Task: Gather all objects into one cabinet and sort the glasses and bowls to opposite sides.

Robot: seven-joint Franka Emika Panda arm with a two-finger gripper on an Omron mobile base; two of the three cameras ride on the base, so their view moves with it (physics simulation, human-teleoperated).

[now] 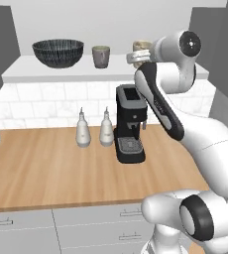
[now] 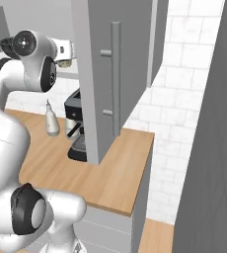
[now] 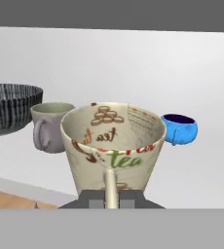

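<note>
Tumbler (image 3: 113, 146), held in pincer (image 3: 111, 194) above shelf (image 1: 27, 72), should be set down upright beside mug (image 3: 50, 127), away from dark striped bowl (image 3: 180, 128).

The robot's arm (image 1: 205, 134) is glossy white, built of thick rounded segments. Dark grey to black round caps (image 1: 190, 42) sit at the joints, each ringed in black with a paler disc in the middle. Behind the pincer (image 3: 112, 202), a black band runs along one link. The pincer's base is a dark grey block with two square shoulders.
</note>
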